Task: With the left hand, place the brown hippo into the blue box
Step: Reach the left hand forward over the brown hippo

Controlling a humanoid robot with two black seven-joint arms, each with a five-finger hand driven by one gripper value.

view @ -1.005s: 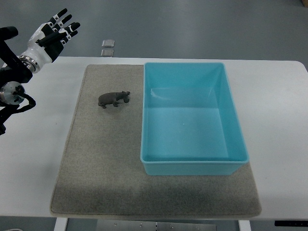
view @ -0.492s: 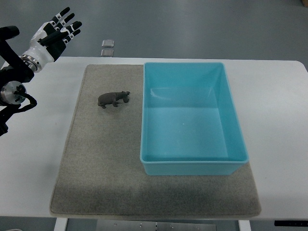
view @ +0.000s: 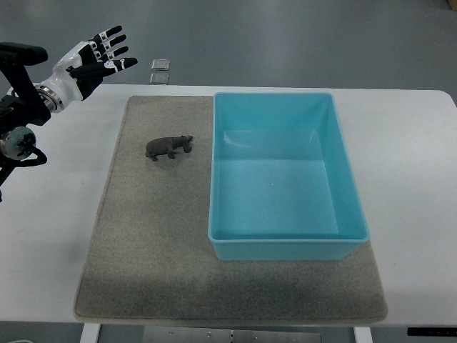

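Note:
A small brown hippo [view: 168,147] stands on the grey mat [view: 150,236], just left of the blue box [view: 285,243]. The box is a light blue rectangular bin, and its inside holds nothing. My left hand [view: 100,57] hovers above the table's far left corner, well up and left of the hippo, with its black-tipped white fingers spread and nothing in them. The right arm does not show.
The white table [view: 414,179] reaches past the mat on both sides. Two small silver squares [view: 161,70] lie on the floor beyond the far edge. The left arm's dark joints [view: 18,136] sit at the picture's left edge.
My left hand has swung a little to the right and turned, so its fingers now point more toward the right. The hippo and the box have stayed in place.

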